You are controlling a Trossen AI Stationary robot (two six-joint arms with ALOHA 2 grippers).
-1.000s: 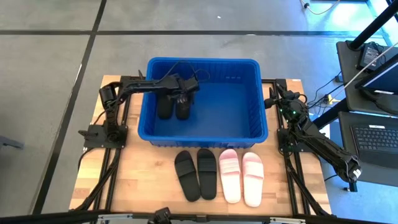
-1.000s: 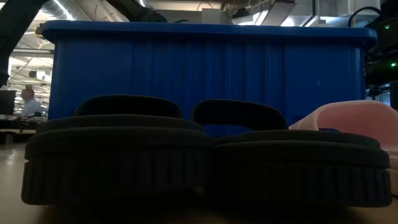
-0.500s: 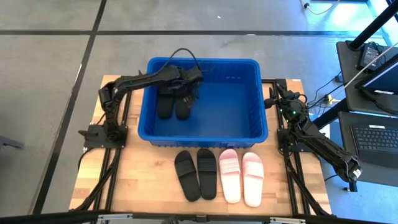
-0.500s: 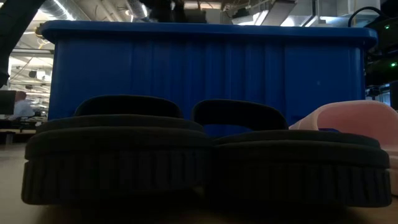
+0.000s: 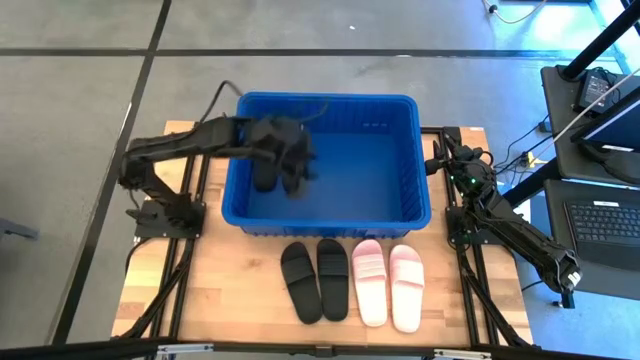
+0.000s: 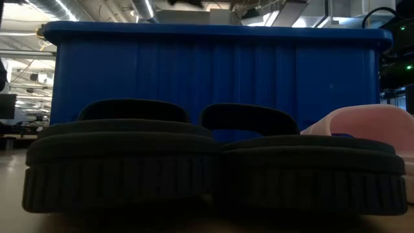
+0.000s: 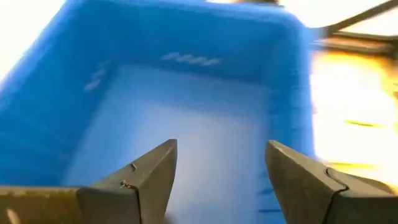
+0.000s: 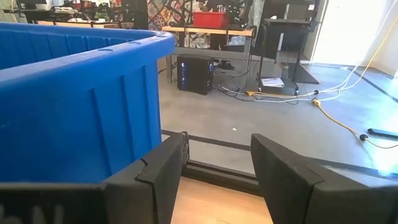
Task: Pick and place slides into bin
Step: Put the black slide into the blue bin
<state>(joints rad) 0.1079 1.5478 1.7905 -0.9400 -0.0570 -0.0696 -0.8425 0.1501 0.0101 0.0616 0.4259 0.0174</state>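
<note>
Two black slides (image 5: 266, 170) lay in the bin (image 5: 418, 160) under the left gripper (image 7: 219, 180), fingers apart and empty — four slides (image 5: 350, 281) remained on the desk (image 5: 220, 290); the right gripper (image 8: 214, 168) was parked, fingers apart.

My left gripper (image 7: 217, 180), its matt dark fingers spread, is hanging over the bin (image 5: 415, 170), smooth glossy blue plastic. Matt black slides (image 5: 301, 282) and smoother pale pink ones (image 5: 370, 282) are lying on the grained wooden table (image 5: 200, 290).
</note>
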